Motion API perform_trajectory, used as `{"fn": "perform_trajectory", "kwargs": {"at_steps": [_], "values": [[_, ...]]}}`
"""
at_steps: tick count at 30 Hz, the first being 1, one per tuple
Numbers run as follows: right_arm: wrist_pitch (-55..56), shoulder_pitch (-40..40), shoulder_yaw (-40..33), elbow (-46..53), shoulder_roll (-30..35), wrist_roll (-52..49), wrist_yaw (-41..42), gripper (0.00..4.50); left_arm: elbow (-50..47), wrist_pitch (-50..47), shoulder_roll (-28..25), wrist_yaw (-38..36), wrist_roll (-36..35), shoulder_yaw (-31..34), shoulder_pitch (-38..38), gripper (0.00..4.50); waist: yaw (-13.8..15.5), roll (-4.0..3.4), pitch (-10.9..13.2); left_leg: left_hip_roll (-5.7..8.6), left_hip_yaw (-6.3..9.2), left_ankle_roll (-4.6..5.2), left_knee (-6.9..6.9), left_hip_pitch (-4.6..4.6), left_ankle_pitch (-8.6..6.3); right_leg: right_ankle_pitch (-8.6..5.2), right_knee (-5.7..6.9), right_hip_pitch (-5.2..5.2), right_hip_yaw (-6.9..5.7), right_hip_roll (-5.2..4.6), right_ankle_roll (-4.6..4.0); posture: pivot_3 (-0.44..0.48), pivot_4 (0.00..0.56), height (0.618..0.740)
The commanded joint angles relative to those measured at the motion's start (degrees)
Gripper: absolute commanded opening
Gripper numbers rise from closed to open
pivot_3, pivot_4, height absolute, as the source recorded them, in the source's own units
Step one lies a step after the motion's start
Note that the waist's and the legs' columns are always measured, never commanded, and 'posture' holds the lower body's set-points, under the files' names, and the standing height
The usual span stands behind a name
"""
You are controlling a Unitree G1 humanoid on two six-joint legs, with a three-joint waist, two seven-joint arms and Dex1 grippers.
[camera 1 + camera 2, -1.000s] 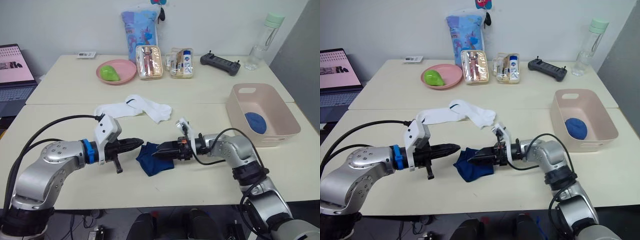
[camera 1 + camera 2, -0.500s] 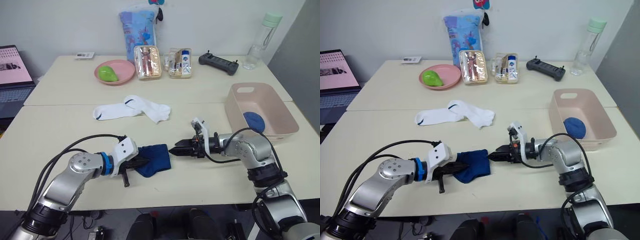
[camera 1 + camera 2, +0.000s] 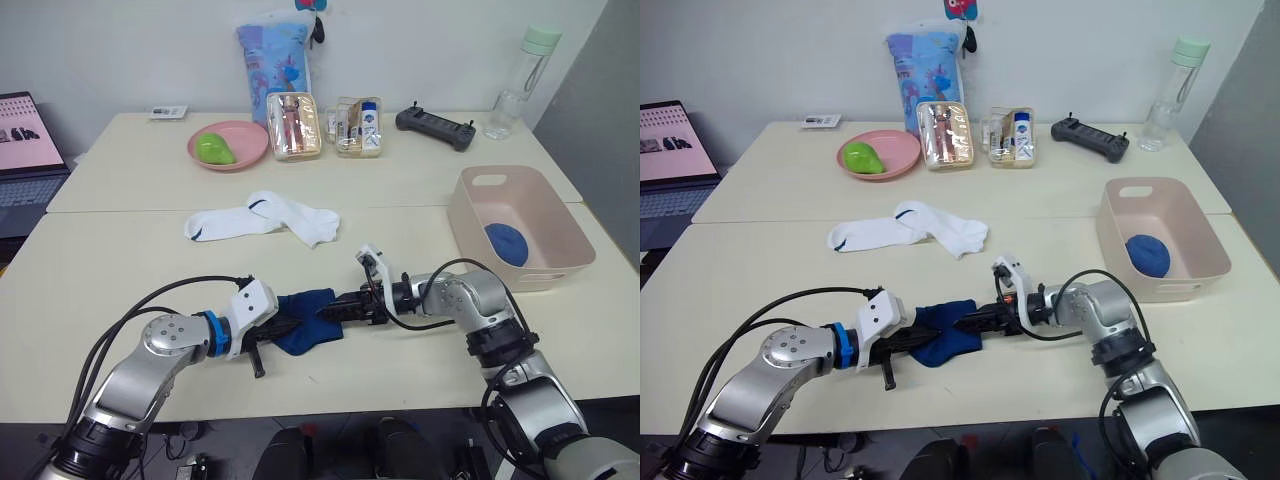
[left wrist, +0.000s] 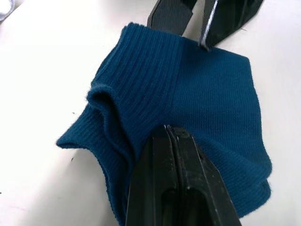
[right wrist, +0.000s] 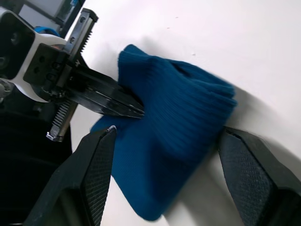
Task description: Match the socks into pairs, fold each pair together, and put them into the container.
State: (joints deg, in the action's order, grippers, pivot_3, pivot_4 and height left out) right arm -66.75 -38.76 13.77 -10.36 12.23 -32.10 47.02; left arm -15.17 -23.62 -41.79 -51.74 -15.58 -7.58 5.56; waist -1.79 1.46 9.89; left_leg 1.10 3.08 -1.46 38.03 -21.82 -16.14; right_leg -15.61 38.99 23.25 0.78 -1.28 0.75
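- The left gripper point(image 3: 290, 325), its two black fingers pressed together, is pinning one end of the folded dark blue knit socks point(image 3: 306, 319) near the table's point(image 3: 120, 260) front edge.
- The right gripper point(image 3: 335, 311), spread wide, is straddling the opposite end.
- The bundle's long axis is running gripper to gripper.
- The pale pink plastic tub point(image 3: 560, 262) is sitting at the right edge, nearer the right arm.

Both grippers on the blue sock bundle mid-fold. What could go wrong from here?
1. The left gripper is shut on the blue socks at one edge only; a pull may undo the fold.
2. The right gripper is open around the bundle; closing could clip the left fingers.
3. The tub is off to the right, so a loose bundle may drop on the way.
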Motion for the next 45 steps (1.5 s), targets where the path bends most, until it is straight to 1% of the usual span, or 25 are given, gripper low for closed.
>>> {"fn": "perform_trajectory", "kwargs": {"at_steps": [1,7,10,11,18,19,22,23,25,27,28,29,30,33,36,37,39,42,45], "values": [[0.34,-0.59,2.06,-0.03,-1.92,0.37,0.21,3.51,-1.02,-1.23,0.35,0.54,-0.06,0.23,-0.95,0.00,0.00,0.00,0.00,0.00,0.01,0.00,0.00,-0.01,0.00,0.00,0.00,0.00,0.00,0.00,0.00,0.000,0.150,0.740],[3.50,-0.19,2.96,-2.06,-4.13,2.89,-0.73,3.51,-1.67,-1.96,0.59,0.67,-0.49,0.96,-1.24,0.00,-0.05,-0.01,-0.01,0.00,0.00,0.00,0.00,0.01,0.00,0.00,0.00,0.01,0.00,0.00,0.00,0.000,0.150,0.740],[4.20,-0.09,2.17,-2.50,-4.51,3.04,-0.82,2.89,-2.21,-2.30,0.36,0.42,-1.10,1.61,-1.38,0.00,-0.08,-0.02,-0.01,-0.01,0.00,0.00,-0.01,0.02,0.00,0.00,0.01,0.01,0.00,0.00,0.00,0.000,0.150,0.740],[4.28,-0.11,1.92,-2.47,-4.42,3.03,-0.68,2.59,-2.35,-2.32,0.29,0.29,-1.36,1.90,-1.36,0.00,-0.07,-0.02,-0.01,-0.01,0.00,0.00,-0.01,0.02,0.00,0.00,0.01,0.01,0.00,0.00,0.00,0.000,0.150,0.740],[4.86,0.30,0.24,-0.41,-3.77,2.85,-0.18,0.08,-3.52,-3.18,-0.02,-0.77,-4.40,4.64,-0.70,0.00,-0.06,-0.02,-0.01,-0.01,0.01,0.00,-0.02,0.01,0.00,0.00,0.01,0.02,-0.01,0.00,0.00,0.000,0.150,0.740],[4.89,0.31,-0.08,0.08,-3.55,2.67,-0.02,0.02,-3.68,-3.49,0.03,-0.94,-5.02,5.19,-0.51,0.00,-0.05,-0.02,-0.01,-0.01,0.02,0.00,-0.01,0.00,0.00,0.00,0.01,0.02,-0.02,0.00,0.00,0.000,0.150,0.740],[3.76,-0.04,-3.33,4.61,-1.58,0.67,0.12,0.02,-4.35,-4.25,-0.33,-2.06,-7.90,7.84,1.88,0.00,0.10,0.00,0.03,0.00,0.02,0.00,0.00,-0.07,0.00,0.00,0.00,0.05,-0.02,0.00,0.00,0.000,0.150,0.740],[3.29,-0.11,-4.12,6.38,-0.33,0.09,0.33,0.00,-4.86,-5.37,-0.17,-2.01,-9.37,8.76,2.94,0.18,0.18,0.00,0.03,0.01,0.05,0.00,0.01,-0.11,0.00,0.00,-0.03,0.06,-0.04,0.00,0.00,0.000,0.150,0.740],[1.91,-0.87,-8.93,11.73,4.94,-1.68,0.07,0.00,-7.33,-11.48,1.88,-0.04,-17.40,12.08,9.18,0.60,0.37,0.03,0.09,0.03,0.10,0.00,0.02,-0.17,0.00,0.00,-0.05,0.07,-0.07,-0.02,0.00,0.000,0.150,0.740],[1.06,-1.78,-12.88,15.44,9.49,-3.08,-0.12,0.00,-8.62,-15.84,4.18,2.71,-23.19,14.19,15.02,1.25,0.86,0.09,0.14,0.11,0.24,0.00,0.12,-0.31,0.00,0.01,-0.07,0.07,-0.21,-0.08,0.01,0.000,0.150,0.740],[1.00,-2.88,-14.90,16.20,11.82,-3.32,-0.56,0.00,-8.63,-17.19,5.39,3.99,-24.64,14.33,18.09,1.59,0.90,0.09,0.14,0.13,0.26,0.00,0.16,-0.37,0.00,0.02,-0.10,0.07,-0.24,-0.10,0.04,0.000,0.150,0.740],[1.27,-4.04,-16.58,16.53,13.99,-3.26,-0.94,0.00,-8.64,-17.96,6.32,4.92,-25.26,13.94,20.60,1.86,0.85,0.09,0.14,0.16,0.25,0.01,0.17,-0.37,-0.01,0.02,-0.11,0.06,-0.22,-0.10,0.04,0.000,0.150,0.740],[3.06,-5.44,-18.02,16.57,17.13,-2.20,-0.87,0.00,-8.39,-18.17,7.54,5.81,-25.04,12.78,23.63,2.26,0.80,0.09,0.14,0.17,0.20,0.02,0.16,-0.35,-0.01,0.02,-0.12,0.05,-0.17,-0.10,0.05,0.000,0.150,0.740],[5.72,-7.35,-19.63,15.84,21.63,-1.08,-0.95,0.00,-8.17,-18.34,9.06,6.95,-24.03,10.45,27.58,3.22,0.31,0.09,0.14,0.15,0.10,0.03,0.10,-0.27,-0.01,0.01,-0.11,0.05,-0.09,-0.07,0.06,0.000,0.150,0.740],[17.78,-11.34,-18.79,9.21,33.59,7.78,1.92,0.00,-5.12,-16.12,15.51,9.37,-22.30,6.67,35.77,4.29,0.20,0.09,0.31,0.09,0.02,0.03,0.05,-0.19,-0.01,0.01,-0.08,0.04,0.00,0.01,0.06,0.000,0.150,0.740],[23.15,-11.80,-17.43,7.07,37.06,11.65,2.44,0.00,-4.01,-15.22,17.34,10.20,-21.39,5.92,37.51,4.47,0.27,0.09,0.35,0.12,0.00,0.03,0.07,-0.25,0.00,0.01,-0.08,0.07,-0.01,0.00,0.06,0.000,0.150,0.740],[31.74,-11.95,-15.15,3.57,40.83,17.07,2.62,0.00,-2.69,-14.58,19.51,11.12,-20.66,5.36,38.99,4.47,0.36,0.10,0.34,0.18,-0.08,0.03,0.10,-0.25,-0.01,0.01,-0.10,0.06,0.05,-0.02,0.08,0.000,0.150,0.740],[50.29,-10.14,-10.57,-5.03,46.63,28.95,0.56,0.00,-0.26,-12.49,22.76,11.31,-18.60,2.71,40.18,4.47,0.01,0.10,0.34,0.14,-0.23,0.04,0.07,-0.17,-0.01,-0.03,-0.15,0.02,0.19,-0.02,0.13,0.000,0.150,0.740],[63.43,-8.56,-6.29,-11.97,49.56,38.33,-2.31,0.00,0.38,-10.94,24.44,10.97,-16.96,0.68,39.71,4.47,-0.01,0.11,0.35,0.10,-0.28,0.02,0.07,-0.15,0.00,-0.03,-0.13,0.03,0.21,-0.01,0.13,0.000,0.150,0.740]]}}
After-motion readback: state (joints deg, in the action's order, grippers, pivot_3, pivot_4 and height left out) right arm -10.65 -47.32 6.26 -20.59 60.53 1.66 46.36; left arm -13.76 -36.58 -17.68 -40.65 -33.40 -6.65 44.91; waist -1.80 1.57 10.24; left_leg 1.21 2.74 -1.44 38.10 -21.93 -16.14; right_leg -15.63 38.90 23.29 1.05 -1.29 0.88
